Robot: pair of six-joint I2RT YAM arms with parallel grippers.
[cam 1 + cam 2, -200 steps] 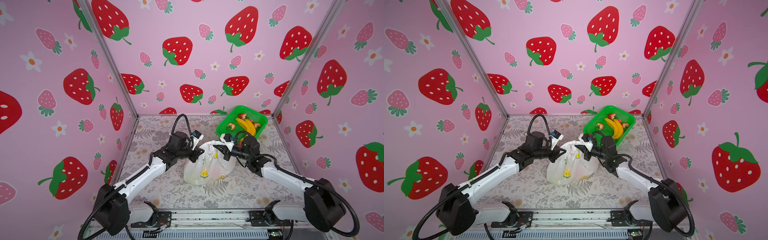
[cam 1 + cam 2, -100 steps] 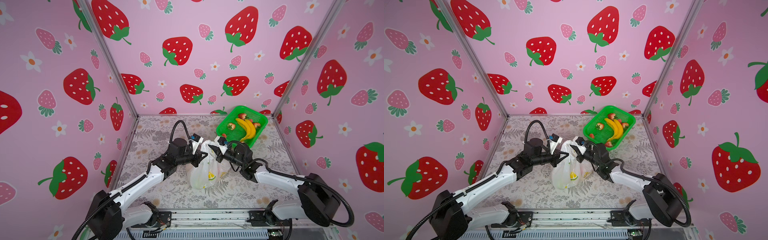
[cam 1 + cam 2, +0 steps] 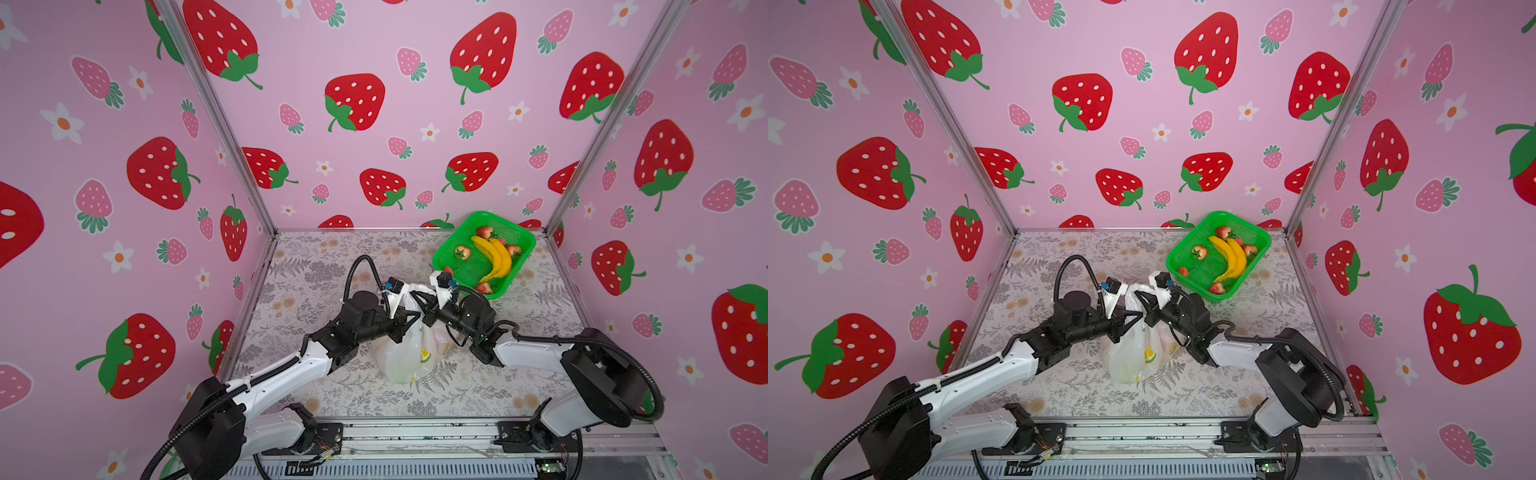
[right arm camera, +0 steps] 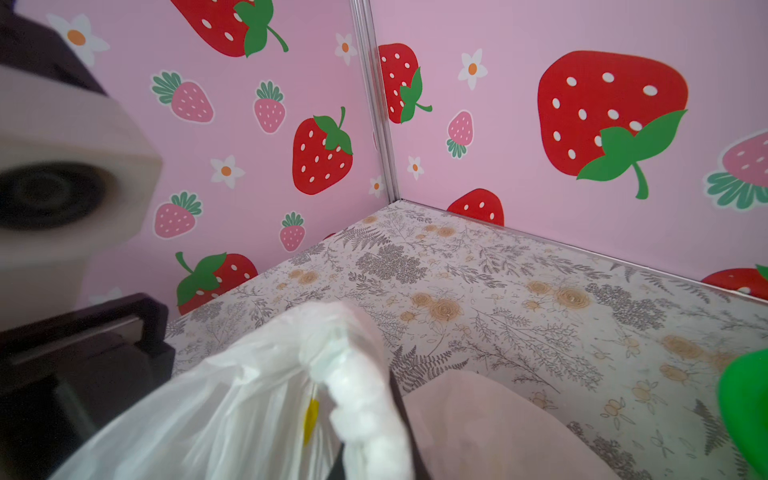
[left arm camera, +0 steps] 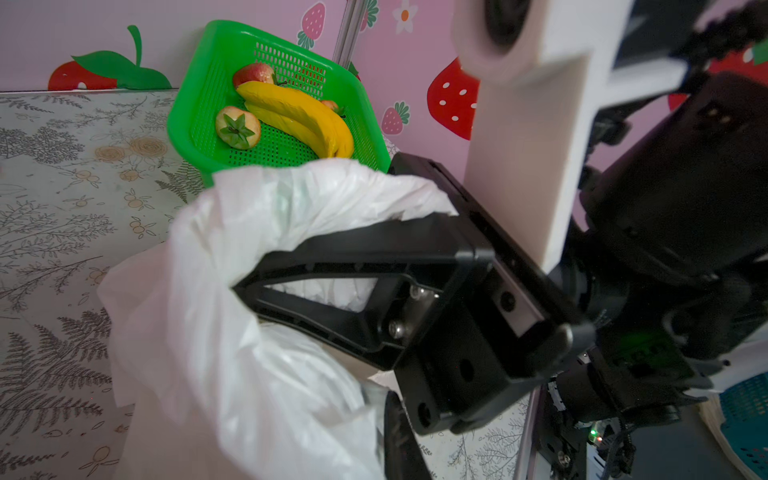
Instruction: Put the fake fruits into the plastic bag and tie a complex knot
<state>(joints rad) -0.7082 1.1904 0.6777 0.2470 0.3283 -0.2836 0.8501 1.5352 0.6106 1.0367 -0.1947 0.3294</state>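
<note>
White-and-black, the left arm (image 3: 291,370) reaches from the near rail across the floral tabletop (image 3: 316,266), elbow low, its left gripper (image 3: 409,318) pressed sideways into the top of the plastic bag (image 3: 401,353); whether its jaws are pinching the film or have let go cannot be told from any view. At centre in both top views, the bag stands upright on the table, thin, crinkled and translucent, a printed lemon slice (image 3: 424,353) showing on its side and pale shapes of the fake fruits inside too blurred to name. Its handles (image 3: 415,291) rise bunched between the two wrists, and the left wrist view shows white film (image 5: 232,332) draped around a black finger (image 5: 332,266) of the opposing tool. Mirroring its partner from the other side, the right arm (image 3: 536,353) bends in, and the right gripper (image 3: 424,309) is clenched on the plastic bag's gathered handle; the right wrist view shows that twisted white strip (image 4: 357,382), the fingertips themselves mostly hidden behind it. No finished knot can be made out. Farther right, near the back corner, a green mesh basket (image 3: 519,237) holds glossy yellow bananas (image 3: 496,257) and several red strawberries (image 3: 462,252), apart from the bag.
</note>
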